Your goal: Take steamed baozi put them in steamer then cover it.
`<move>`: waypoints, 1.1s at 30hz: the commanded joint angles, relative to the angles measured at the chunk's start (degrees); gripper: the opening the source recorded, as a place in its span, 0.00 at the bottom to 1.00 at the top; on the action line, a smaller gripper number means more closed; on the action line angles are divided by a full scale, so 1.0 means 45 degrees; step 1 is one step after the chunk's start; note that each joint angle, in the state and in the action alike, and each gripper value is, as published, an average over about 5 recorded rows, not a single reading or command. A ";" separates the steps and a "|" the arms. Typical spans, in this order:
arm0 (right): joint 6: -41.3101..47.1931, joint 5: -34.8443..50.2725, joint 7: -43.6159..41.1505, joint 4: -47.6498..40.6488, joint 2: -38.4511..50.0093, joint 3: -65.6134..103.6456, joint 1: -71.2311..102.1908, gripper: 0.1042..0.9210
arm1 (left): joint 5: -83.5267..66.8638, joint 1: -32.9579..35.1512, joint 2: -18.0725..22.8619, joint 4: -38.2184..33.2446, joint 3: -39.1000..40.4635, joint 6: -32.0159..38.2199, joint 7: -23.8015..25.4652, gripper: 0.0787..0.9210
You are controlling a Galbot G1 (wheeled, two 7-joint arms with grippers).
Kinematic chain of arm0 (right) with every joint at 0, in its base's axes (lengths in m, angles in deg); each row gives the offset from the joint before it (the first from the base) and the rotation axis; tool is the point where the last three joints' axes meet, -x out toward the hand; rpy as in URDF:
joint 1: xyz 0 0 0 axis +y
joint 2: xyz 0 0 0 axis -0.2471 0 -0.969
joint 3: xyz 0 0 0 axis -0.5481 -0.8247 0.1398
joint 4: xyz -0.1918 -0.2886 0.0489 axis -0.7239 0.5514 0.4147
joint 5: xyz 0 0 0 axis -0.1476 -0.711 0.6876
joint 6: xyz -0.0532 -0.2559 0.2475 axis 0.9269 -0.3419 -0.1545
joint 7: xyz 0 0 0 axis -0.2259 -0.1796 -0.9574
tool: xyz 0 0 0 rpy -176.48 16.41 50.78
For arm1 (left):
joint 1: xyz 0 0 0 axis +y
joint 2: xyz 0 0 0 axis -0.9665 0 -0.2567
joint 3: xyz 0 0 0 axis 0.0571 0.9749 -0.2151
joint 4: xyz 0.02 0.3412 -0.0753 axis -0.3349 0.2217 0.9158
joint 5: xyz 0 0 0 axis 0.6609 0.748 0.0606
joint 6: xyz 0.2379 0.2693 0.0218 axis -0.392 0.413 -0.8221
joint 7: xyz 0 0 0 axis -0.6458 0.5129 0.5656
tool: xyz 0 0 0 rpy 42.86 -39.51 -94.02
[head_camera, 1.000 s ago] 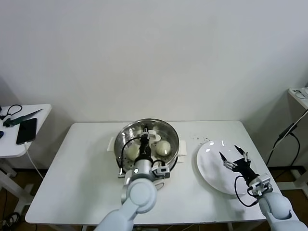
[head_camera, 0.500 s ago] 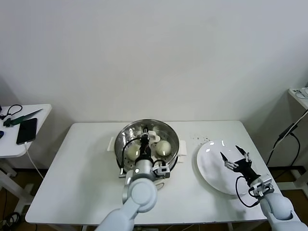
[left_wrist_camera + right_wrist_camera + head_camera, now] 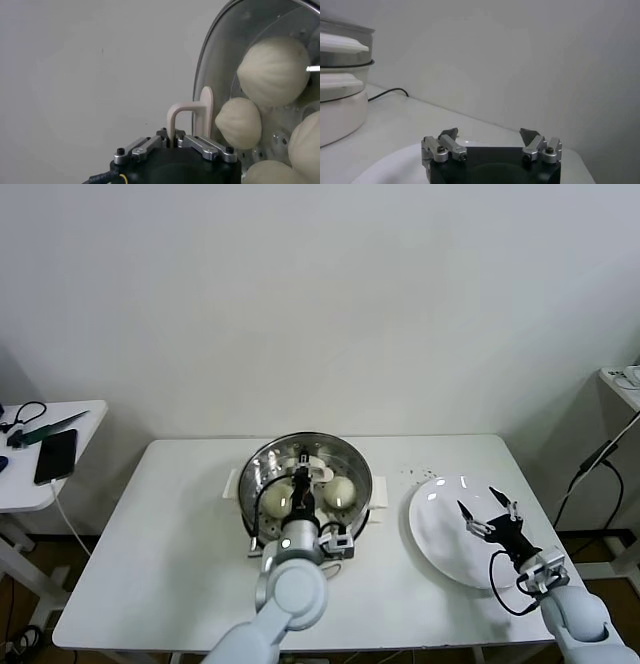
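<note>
In the middle of the table (image 3: 150,534), the steamer (image 3: 360,466) stands with its clear glass lid (image 3: 268,459) on it, and the left tool (image 3: 300,476) is just above, clamped on the lid's white handle (image 3: 192,112). The steamed baozi (image 3: 274,70) lie inside under the glass, right below this tool. They are pleated, round and cream-white, and four of them show through the lid in the left wrist view. At the right, well apart from the steamer, the right tool (image 3: 490,509) hovers over the flat white plate (image 3: 430,529) with its fingers spread apart, holding nothing.
</note>
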 commanded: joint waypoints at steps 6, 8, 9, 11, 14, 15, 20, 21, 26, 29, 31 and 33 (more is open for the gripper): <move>0.0045 -0.0004 -0.0070 -0.0035 0.0015 0.0011 -0.0037 0.88 | -0.0604 0.0122 -0.0467 -0.0953 -0.0133 -0.0625 0.0221 0.16; 0.0064 -0.0012 -0.0090 -0.0040 0.0014 0.0009 -0.0043 0.88 | -0.0744 0.0300 -0.0657 -0.1281 -0.0199 -0.0625 0.0194 0.23; 0.0074 -0.0017 -0.0099 -0.0044 0.0015 0.0007 -0.0047 0.88 | -0.0825 0.0408 -0.0754 -0.1457 -0.0241 -0.0625 0.0166 0.27; 0.0093 -0.0024 -0.0110 -0.0057 0.0019 0.0002 -0.0061 0.88 | -0.1091 0.0662 -0.0957 -0.1838 -0.0330 -0.0616 0.0059 0.33; 0.0130 -0.0031 -0.0114 -0.0072 0.0021 -0.0015 -0.0099 0.88 | -0.1694 0.1076 -0.1213 -0.2421 -0.0485 -0.0510 -0.0269 0.43; 0.0148 -0.0031 -0.0114 -0.0074 0.0020 -0.0024 -0.0114 0.88 | -0.1919 0.1195 -0.1273 -0.2602 -0.0554 -0.0440 -0.0424 0.47; 0.0322 0.0010 -0.0089 -0.0045 0.0012 -0.0064 -0.0189 0.88 | -0.3217 0.1917 -0.1629 -0.3384 -0.0989 0.0124 -0.1325 0.65; 0.0389 -0.0001 -0.0079 -0.0030 0.0014 -0.0069 -0.0202 0.88 | -0.3572 0.2088 -0.1731 -0.3528 -0.1101 0.0342 -0.1616 0.68; 0.0850 -0.0134 -0.0022 0.0063 0.0043 -0.0054 -0.0259 0.88 | -0.5760 0.2777 -0.2262 -0.3995 -0.1684 0.1304 -0.2781 0.84; 0.1138 -0.0225 0.0012 0.0194 0.0063 -0.0051 -0.0296 0.88 | -0.7354 0.3175 -0.2523 -0.4315 -0.2124 0.1814 -0.3349 0.88; 0.1257 -0.0193 0.0020 0.0322 0.0065 -0.0045 -0.0317 0.88 | -0.8300 0.3509 -0.2660 -0.4520 -0.2600 0.2357 -0.3753 0.88; 0.1323 -0.0149 0.0025 0.0451 0.0053 -0.0013 -0.0326 0.88 | -0.9154 0.3836 -0.2766 -0.4718 -0.3146 0.2975 -0.4173 0.88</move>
